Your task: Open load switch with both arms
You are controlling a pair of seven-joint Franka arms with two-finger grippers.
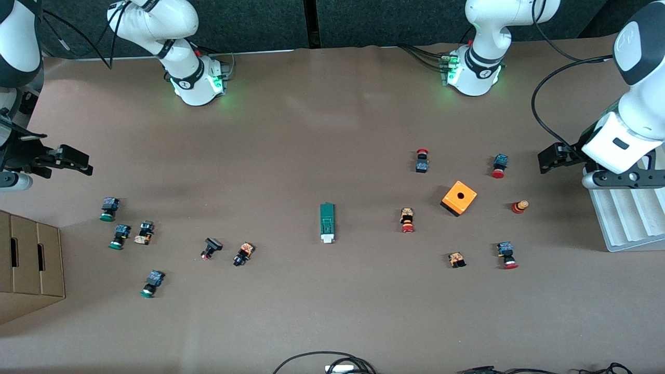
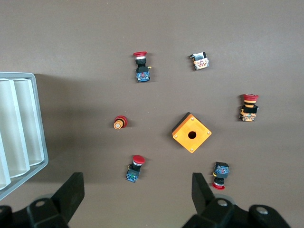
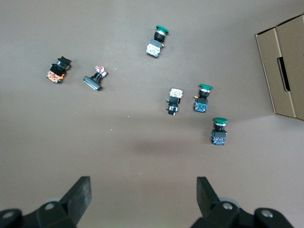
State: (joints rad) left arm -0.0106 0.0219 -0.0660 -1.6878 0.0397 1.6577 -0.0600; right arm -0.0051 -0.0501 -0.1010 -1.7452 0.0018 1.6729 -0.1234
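light: even, bright, from overhead | shadows: soft and short under the small parts on the table [image 1: 332, 311], a broader dim patch beside the cardboard box [image 1: 28, 265] and the white tray [image 2: 19, 133] | glare: faint pale sheen near the arm bases | glow: green at both bases | focus: sharp, wrist views slightly softer

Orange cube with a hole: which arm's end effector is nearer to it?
Left. The left end effector hangs beside the orange cube; the right end effector is at the right arm's end of the table.

Load switch [image 1: 327, 222] on brown table [image 1: 332, 130]
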